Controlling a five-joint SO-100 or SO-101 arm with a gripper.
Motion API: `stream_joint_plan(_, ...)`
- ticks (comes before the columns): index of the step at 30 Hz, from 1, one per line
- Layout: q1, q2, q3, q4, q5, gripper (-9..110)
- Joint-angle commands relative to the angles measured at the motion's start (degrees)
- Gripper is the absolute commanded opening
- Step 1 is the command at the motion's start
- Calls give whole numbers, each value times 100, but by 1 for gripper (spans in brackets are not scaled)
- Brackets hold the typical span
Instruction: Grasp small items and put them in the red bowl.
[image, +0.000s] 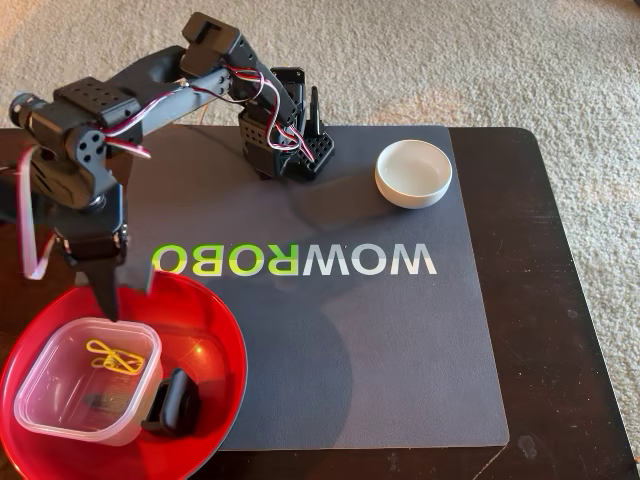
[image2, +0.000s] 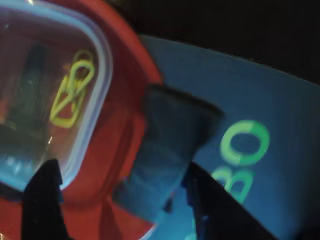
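The red bowl (image: 215, 335) sits at the lower left of the fixed view, partly on the mat. Inside it stands the clear square tub (image: 60, 395), holding the yellow wire clip (image: 112, 356) and a dark piece (image: 102, 402). The dark grey rounded block (image: 176, 402) lies in the bowl against the tub's right side. My gripper (image: 128, 300) hangs open above the bowl's far rim with a grey block between its fingers. In the wrist view the tub (image2: 97, 75), the clip (image2: 72, 95) and the blurred block (image2: 170, 145) show over the red bowl (image2: 122, 105), between my gripper's (image2: 120, 172) fingers (image2: 45, 200).
A small white bowl (image: 413, 172) stands at the far right of the grey WOWROBO mat (image: 400, 340). The arm's base (image: 285, 140) is at the mat's far edge. The dark table (image: 570, 300) ends near the bowl; carpet lies beyond.
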Motion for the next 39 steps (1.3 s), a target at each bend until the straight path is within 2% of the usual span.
stream_joint_plan(1,-413,167,-694,-18,-88,31)
stream_joint_plan(8,-782,-272,-1978,-26,-114,31)
stream_joint_plan(10,-721,-782,-1942,9,-123,30)
stream_joint_plan(13,-642,-88,-1310,-26,-141,31)
stream_joint_plan(14,-650,-422,-1143,9,-141,30)
stream_joint_plan(19,-677,-633,-1266,26,-396,30)
stream_joint_plan(21,-809,62,-984,-18,-413,30)
stream_joint_plan(23,-896,-563,-958,35,-571,29)
stream_joint_plan(26,-1046,97,-932,-18,-545,30)
stream_joint_plan(28,-1099,-580,-1547,44,-677,28)
stream_joint_plan(30,-1283,246,-1837,-62,-650,29)
stream_joint_plan(33,-1389,-1072,-2039,18,-571,29)
stream_joint_plan(35,-1503,-176,-2338,0,-545,30)
stream_joint_plan(37,-1582,615,-1819,-18,-668,30)
stream_joint_plan(38,-1564,422,-1116,-62,-650,30)
stream_joint_plan(39,-1468,-325,-1072,-35,-668,30)
